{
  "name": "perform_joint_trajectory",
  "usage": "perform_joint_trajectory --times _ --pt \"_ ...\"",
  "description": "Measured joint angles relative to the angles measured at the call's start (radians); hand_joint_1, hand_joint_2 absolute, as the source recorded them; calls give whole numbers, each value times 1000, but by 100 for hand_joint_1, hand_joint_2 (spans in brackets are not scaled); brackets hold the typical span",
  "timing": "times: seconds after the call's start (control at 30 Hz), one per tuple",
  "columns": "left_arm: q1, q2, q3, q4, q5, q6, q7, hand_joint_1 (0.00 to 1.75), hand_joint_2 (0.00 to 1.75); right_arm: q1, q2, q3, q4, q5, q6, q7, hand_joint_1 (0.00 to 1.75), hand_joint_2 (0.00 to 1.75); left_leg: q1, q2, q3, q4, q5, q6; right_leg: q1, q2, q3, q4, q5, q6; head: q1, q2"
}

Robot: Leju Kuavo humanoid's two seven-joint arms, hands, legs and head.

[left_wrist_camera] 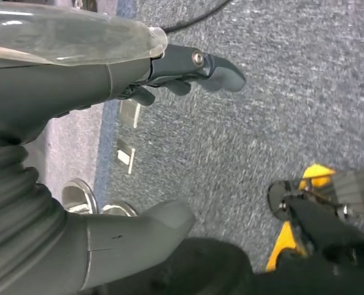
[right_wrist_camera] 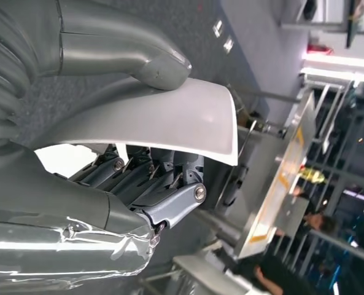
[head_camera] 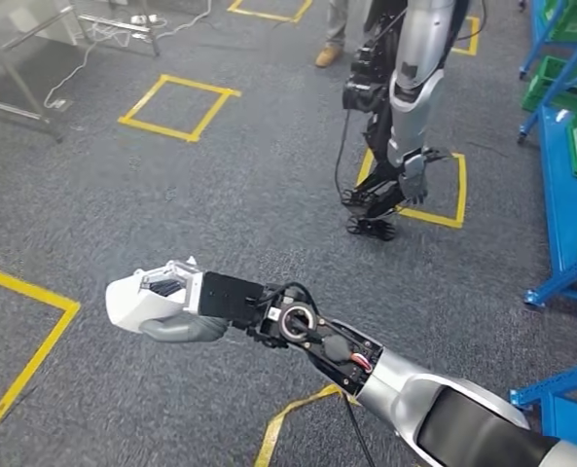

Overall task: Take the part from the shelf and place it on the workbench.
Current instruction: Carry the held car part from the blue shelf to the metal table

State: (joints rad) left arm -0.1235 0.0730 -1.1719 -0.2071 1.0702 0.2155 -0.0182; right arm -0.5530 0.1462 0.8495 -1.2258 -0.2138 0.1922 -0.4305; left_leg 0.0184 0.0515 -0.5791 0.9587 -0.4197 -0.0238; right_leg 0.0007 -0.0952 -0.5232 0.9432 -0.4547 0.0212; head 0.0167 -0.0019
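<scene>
White curved part sits clamped in the right hand, thumb on one face and fingers on the other, long axis running on past the fingertips; left hand hangs spread and empty; blue shelf behind the arm.

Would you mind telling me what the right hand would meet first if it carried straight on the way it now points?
Probably nothing soon: the right hand, holding the white part, points over bare carpet.

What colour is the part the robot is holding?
White. The part, held in the right hand, shows best in the right wrist view.
</scene>
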Motion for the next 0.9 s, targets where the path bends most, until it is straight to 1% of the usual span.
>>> perform_joint_trajectory --times 0.07,0.1,0.13,0.17,0.2,0.23,0.27,0.3,0.33,0.37,0.4,0.43,0.47,0.5,0.53,0.57,0.6,0.63,0.67,0.7,0.73,0.77,0.8,0.83,0.87,0.9 --pt "2 0 0 0 0 1 0 0 175 0 0 2 -1 0 2 0 147 175 -1 -23 -2 3 0 18 -2 -10 4 3 -6 9 6 0" --pt "2 1 0 0 0 1 0 0 175 0 0 2 -2 0 2 0 147 175 -1 -32 -2 2 1 24 -5 0 2 13 -16 13 9 0" --pt "2 1 0 0 -1 1 0 0 175 0 0 2 -4 0 2 -1 147 175 0 -41 -2 1 3 30 -8 19 -7 39 -36 18 11 0" --pt "2 1 0 0 -2 1 -1 0 175 0 0 2 -6 0 3 -1 147 175 1 -49 -1 0 4 35 -10 43 -27 87 -66 21 16 0" --pt "1 2 0 0 -2 1 -1 0 175 1 -1 2 -7 1 3 0 147 175 0 -58 -1 0 5 38 -11 67 -57 157 -102 24 21 0" --pt "1 1 0 0 -3 1 -1 0 175 3 -2 2 -8 2 3 0 147 175 -2 -69 -1 0 5 41 -11 80 -92 233 -134 24 27 0" --pt "0 1 0 0 -4 1 -1 0 175 6 -3 2 -8 2 3 1 147 175 -4 -82 -1 0 5 43 -10 86 -122 294 -153 24 31 0" --pt "1 1 0 0 -5 1 -1 0 175 8 -4 2 -8 3 3 2 147 175 -6 -95 -1 1 5 43 -9 90 -138 320 -152 21 34 0" --pt "1 1 0 0 -5 1 -1 0 175 10 -4 2 -8 3 3 2 147 175 -8 -110 -1 1 5 44 -8 93 -136 305 -130 15 36 0" --pt "1 1 0 0 -6 1 -1 0 175 10 -4 2 -8 3 4 2 147 175 -10 -124 0 1 6 44 -6 100 -114 251 -93 8 38 0" --pt "1 1 0 0 -6 1 -1 0 175 10 -4 2 -8 3 4 3 147 175 -10 -138 1 1 6 44 -3 118 -83 175 -52 -2 40 0" --pt "1 0 0 0 -6 1 -1 0 175 10 -4 2 -9 5 4 3 147 175 -11 -151 0 1 7 42 -2 143 -53 105 -20 -12 39 0" --pt "1 -2 0 0 -6 1 -2 0 175 9 -5 2 -10 7 4 4 147 175 -9 -163 -2 1 8 40 -1 165 -31 52 0 -20 39 0" --pt "1 -3 0 0 -6 0 -2 0 175 9 -5 2 -11 9 6 6 147 175 -6 -174 -4 0 10 36 0 179 -19 24 6 -25 38 0" --pt "2 -4 0 0 -6 -1 -2 0 175 9 -6 2 -11 12 9 7 147 175 -4 -186 -7 -2 13 31 1 179 -15 17 5 -27 39 0" --pt "4 -4 0 0 -6 -1 -2 0 175 9 -6 2 -12 13 13 8 147 175 -2 -197 -8 -6 16 24 1 167 -11 8 8 -28 42 0" --pt "5 -4 0 0 -5 -2 -2 0 175 8 -6 2 -12 14 17 9 147 175 -3 -190 -10 -6 15 19 -1 154 -5 -2 12 -29 43 0" --pt "6 -4 0 0 -5 -2 -1 0 175 7 -6 3 -13 13 20 9 147 175 -5 -168 -18 7 4 13 -4 140 2 -14 17 -31 39 0" --pt "5 -4 0 0 -4 -2 -1 0 175 6 -6 3 -13 13 23 8 147 175 -7 -136 -36 42 -18 8 -7 125 7 -25 22 -33 32 0" --pt "3 -5 0 0 -4 -3 -1 0 175 6 -5 4 -13 12 24 8 147 175 -6 -99 -63 99 -50 4 -7 110 10 -30 24 -34 24 0" --pt "2 -5 0 0 -4 -3 -1 0 175 6 -6 4 -12 12 25 8 147 175 -5 -77 -98 168 -83 -2 -6 94 9 -31 24 -36 17 0" --pt "1 -5 0 0 -3 -3 0 0 175 7 -6 5 -12 12 26 9 147 175 -2 -67 -128 230 -107 -7 -6 79 8 -31 23 -36 12 0" --pt "1 -5 0 0 -3 -3 0 0 175 8 -6 6 -11 12 28 9 147 175 0 -62 -144 264 -113 -11 -6 64 8 -30 22 -35 8 0" --pt "2 -5 0 0 -3 -3 1 0 175 9 -6 7 -10 12 30 9 147 175 2 -58 -140 260 -102 -14 -6 50 7 -30 21 -34 5 0" --pt "2 -4 0 0 -3 -3 2 0 175 9 -6 8 -10 12 32 9 147 175 3 -50 -114 215 -74 -16 -7 37 7 -27 19 -31 2 0" --pt "2 -3 0 0 -3 -3 3 0 175 9 -6 9 -10 12 33 9 147 175 4 -34 -73 142 -41 -17 -7 25 8 -23 15 -28 0 0"
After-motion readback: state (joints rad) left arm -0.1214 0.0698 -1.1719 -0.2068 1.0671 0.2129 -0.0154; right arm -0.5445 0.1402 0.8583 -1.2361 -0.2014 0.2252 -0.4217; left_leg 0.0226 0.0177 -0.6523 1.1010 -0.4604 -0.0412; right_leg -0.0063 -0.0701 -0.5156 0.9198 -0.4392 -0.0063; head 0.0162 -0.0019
